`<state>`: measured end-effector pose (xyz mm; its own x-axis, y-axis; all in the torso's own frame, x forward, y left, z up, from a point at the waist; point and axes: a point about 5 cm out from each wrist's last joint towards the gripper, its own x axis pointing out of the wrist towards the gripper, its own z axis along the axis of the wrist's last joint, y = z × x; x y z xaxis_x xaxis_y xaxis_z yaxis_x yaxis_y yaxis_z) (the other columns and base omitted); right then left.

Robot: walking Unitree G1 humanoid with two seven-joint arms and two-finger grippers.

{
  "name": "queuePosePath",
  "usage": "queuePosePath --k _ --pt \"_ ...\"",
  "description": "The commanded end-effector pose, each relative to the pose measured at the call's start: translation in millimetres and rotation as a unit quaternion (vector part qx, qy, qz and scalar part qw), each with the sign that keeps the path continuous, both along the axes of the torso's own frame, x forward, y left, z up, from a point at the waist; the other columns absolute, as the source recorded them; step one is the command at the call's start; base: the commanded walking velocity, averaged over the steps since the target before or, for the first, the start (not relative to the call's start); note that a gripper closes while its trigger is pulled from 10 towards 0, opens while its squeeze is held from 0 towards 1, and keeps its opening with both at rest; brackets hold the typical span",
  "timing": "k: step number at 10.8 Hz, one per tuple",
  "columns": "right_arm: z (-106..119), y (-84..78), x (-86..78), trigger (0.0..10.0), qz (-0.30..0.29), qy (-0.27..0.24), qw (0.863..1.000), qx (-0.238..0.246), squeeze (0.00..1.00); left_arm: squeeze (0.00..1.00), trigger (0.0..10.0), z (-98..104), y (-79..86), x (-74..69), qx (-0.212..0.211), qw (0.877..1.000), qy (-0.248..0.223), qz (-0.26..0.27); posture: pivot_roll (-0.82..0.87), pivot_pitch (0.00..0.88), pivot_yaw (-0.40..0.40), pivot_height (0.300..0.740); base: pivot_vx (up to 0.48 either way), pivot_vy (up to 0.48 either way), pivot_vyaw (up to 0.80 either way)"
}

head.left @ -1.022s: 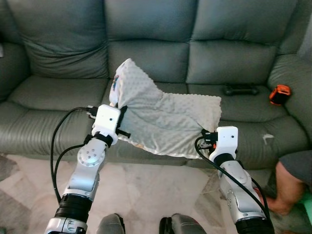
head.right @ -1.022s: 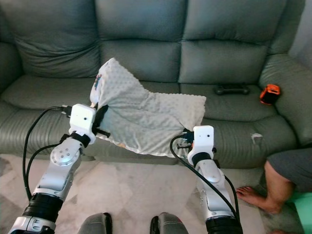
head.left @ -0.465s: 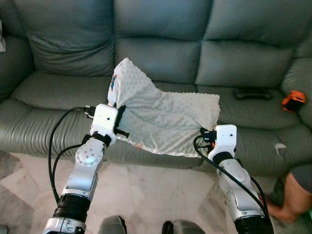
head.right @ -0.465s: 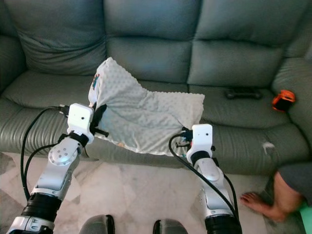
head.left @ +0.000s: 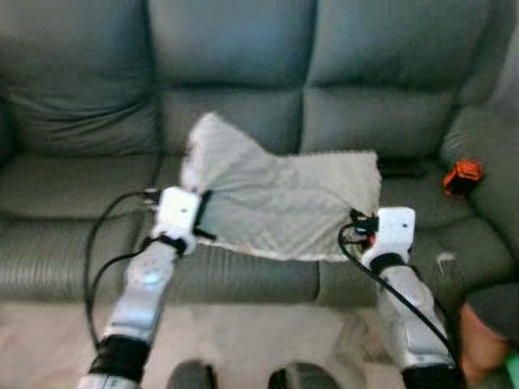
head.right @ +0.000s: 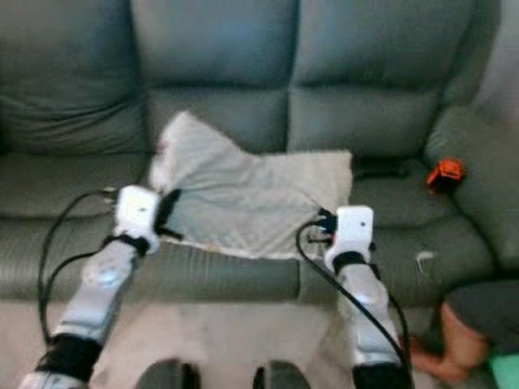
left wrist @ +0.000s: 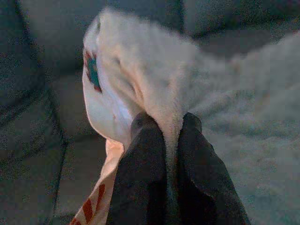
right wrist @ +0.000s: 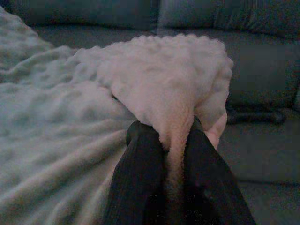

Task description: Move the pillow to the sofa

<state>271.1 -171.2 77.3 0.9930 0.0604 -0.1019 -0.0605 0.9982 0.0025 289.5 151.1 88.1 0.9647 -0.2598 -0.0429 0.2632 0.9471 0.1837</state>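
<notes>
Both hands grasp the pillow (head.left: 284,203), stretched between them above the sofa (head.left: 243,73) seat's front edge. The left hand (left wrist: 166,140) pinches a corner beside a coloured print that the blurred eye views hide; the right hand (right wrist: 176,150) is clamped on the opposite fluffy corner.

Both head views look forward and down from above the arms, sharing the grey sofa (head.left: 243,105) at 12 o'clock. Each wrist view looks closely along its tool at the pillow (right wrist: 154,89).
</notes>
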Motion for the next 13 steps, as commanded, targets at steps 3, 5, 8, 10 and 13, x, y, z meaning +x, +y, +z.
queuePosePath --k 3,5,8,10,13 --pt "10.7 6.3 4.5 10.0 0.016 -0.025 1.000 0.002 0.00 0.00 10.0 0.4 3.3 0.7 -0.003 1.000 0.004 0.017 -0.11 0.117 -0.036 0.740 0.313 0.000 0.00" --pt "11.9 7.1 7.3 10.0 0.017 -0.027 0.999 0.002 0.00 0.00 10.0 2.4 5.9 5.3 -0.012 0.999 0.007 0.031 -0.11 0.123 -0.032 0.740 0.000 0.000 0.00" --pt "12.8 10.4 9.1 10.0 0.021 -0.028 0.999 0.002 0.00 0.00 10.0 6.7 4.8 9.4 -0.015 1.000 -0.001 0.026 -0.11 0.130 -0.036 0.740 0.000 0.421 0.00" --pt "8.9 10.1 10.0 10.0 0.024 -0.023 0.999 -0.002 0.00 0.00 10.0 4.9 -0.1 8.6 -0.013 1.000 -0.002 0.021 -0.11 0.130 -0.037 0.740 0.000 0.480 0.00" --pt "7.4 12.2 9.9 10.0 0.026 -0.020 0.999 -0.001 0.00 0.00 10.0 6.6 -1.7 9.3 -0.013 1.000 -0.009 0.018 -0.11 0.131 -0.033 0.740 0.000 0.320 0.00"
